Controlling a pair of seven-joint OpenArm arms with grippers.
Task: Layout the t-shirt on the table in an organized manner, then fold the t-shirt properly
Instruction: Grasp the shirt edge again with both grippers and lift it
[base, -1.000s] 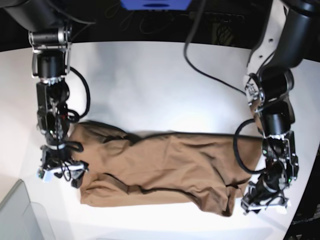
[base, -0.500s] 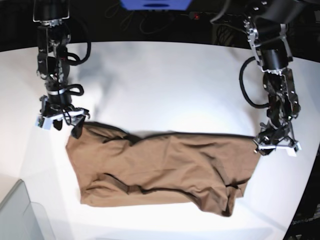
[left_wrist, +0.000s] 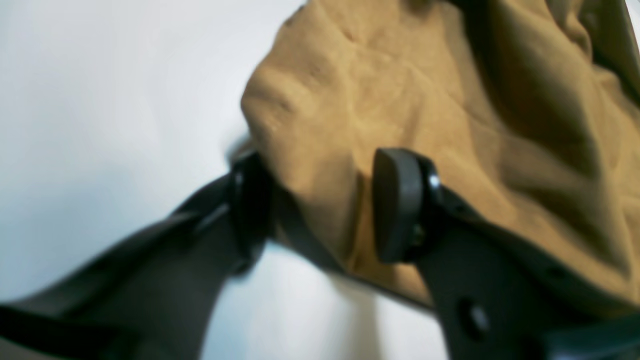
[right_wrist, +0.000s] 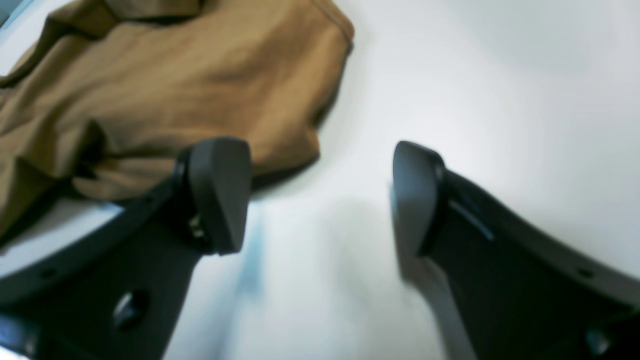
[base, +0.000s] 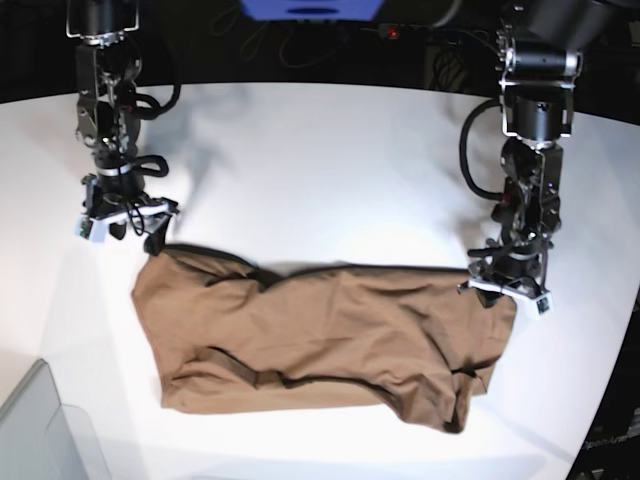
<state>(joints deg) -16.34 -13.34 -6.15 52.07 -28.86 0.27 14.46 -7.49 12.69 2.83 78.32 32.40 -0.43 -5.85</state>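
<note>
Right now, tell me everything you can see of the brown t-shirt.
The plain tan-brown cotton t-shirt lies wrinkled in a long folded band across the smooth white table. The left end effector straddles a bunched fold at one end, fingers either side. The right end effector hangs open just off the other end.

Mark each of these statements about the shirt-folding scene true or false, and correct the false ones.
1. The t-shirt lies in a long wrinkled band on the table. True.
2. Brown cloth sits between the fingers of the left end effector. True.
3. The right end effector holds a fold of the shirt. False: its fingers stand wide apart over bare table, with the cloth only beside one finger.
4. A second garment lies on the table. False: the brown shirt is the only one.
5. In the base view, both end effectors are at the shirt's far corners. True.
</note>
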